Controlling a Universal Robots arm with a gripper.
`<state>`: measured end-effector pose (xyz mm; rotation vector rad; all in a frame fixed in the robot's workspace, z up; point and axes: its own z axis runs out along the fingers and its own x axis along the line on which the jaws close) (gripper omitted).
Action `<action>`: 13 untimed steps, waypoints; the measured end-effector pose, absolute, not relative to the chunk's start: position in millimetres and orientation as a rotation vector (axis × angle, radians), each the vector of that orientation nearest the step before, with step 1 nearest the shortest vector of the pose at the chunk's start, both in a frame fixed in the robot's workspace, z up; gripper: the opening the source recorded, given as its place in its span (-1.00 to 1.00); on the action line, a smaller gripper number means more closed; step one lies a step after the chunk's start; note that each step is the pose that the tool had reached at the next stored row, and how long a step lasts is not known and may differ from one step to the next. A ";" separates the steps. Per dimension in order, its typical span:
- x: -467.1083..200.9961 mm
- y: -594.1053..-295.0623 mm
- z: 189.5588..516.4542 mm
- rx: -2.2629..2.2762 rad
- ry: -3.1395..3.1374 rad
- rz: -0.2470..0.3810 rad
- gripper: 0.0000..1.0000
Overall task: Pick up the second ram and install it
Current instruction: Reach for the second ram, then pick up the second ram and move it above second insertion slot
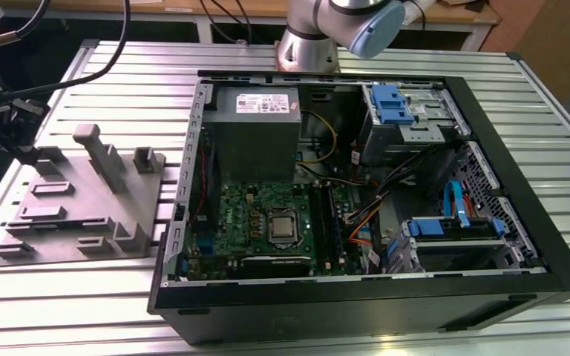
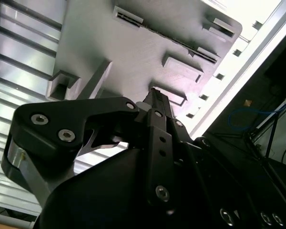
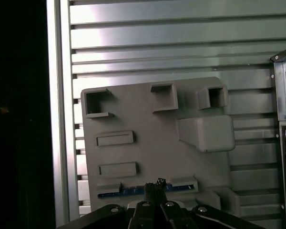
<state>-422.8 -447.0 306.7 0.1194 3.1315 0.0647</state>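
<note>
The second ram (image 3: 128,192) is a thin dark-blue strip lying in the long slot of the grey fixture block (image 3: 157,143). The same slot shows as a dark line (image 2: 181,42) in the second wrist view. My gripper (image 3: 155,183) is over the block, and its black fingertips appear pressed together and overlap the middle of the ram in the first wrist view. In the second wrist view the gripper (image 2: 155,93) points at a smaller slot short of the ram. In the exterior view the gripper (image 1: 30,152) hangs by the block's (image 1: 77,215) far left corner. I cannot tell whether it touches the ram.
An open black computer case (image 1: 364,304) lies at the exterior view's right of the block, showing a green motherboard (image 1: 265,215), a grey power-supply box (image 1: 255,111) and blue drive brackets (image 1: 389,100). Upright posts (image 1: 97,152) rise from the block. The slatted metal table (image 1: 87,67) ends close beside the block.
</note>
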 end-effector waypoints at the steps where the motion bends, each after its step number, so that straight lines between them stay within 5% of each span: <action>1: -422.8 -447.0 306.7 0.119 3.132 0.065 -0.80; 13: -422.7 -447.1 302.3 0.119 3.131 0.065 -0.80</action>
